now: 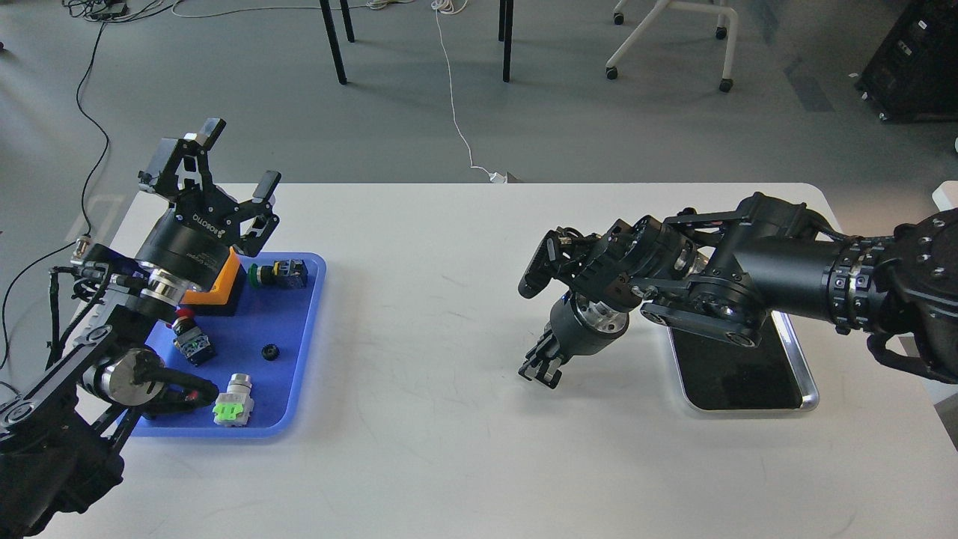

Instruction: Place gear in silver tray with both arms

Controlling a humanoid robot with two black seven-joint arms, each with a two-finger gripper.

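Table: a white table (449, 449) fills the lower part of the head view, bare across its middle, with a blue tray at its left side and a silver tray at its right.
Blue plastic tray: the blue plastic tray (299, 374) lies flat near the table's left edge, partly covered by the left arm.
Near the tray's front rim: a silver part with a bright green face (233, 403) lies on its side just inside the rim.
Gear: the small black gear (270, 351) sits alone on the blue tray's floor, right of centre, apart from the other parts and well apart from the silver tray.
Red-topped switch: a red-capped switch (191, 338) lies left of the gear, close against the left arm.
Green button switch: a green-headed switch (281, 274) lies on its side near the tray's far rim.
Orange block: an orange block on a black base (224, 288) stands at the tray's far left, half hidden by the left wrist.
Silver tray: the silver tray (804, 374) lies on the table's right, its dark mirror bottom showing; its far end is covered by the right arm.
Right gripper: the right gripper (540, 368) points down at the table, left of the silver tray; its jaws are nearly closed.
Left gripper: the left gripper (238, 161) is raised above the blue tray's far left corner, pointing up and away, jaws spread wide and holding nothing.
Floor beyond: grey floor (599, 127) with a white cable (456, 120) and chair legs (333, 41).
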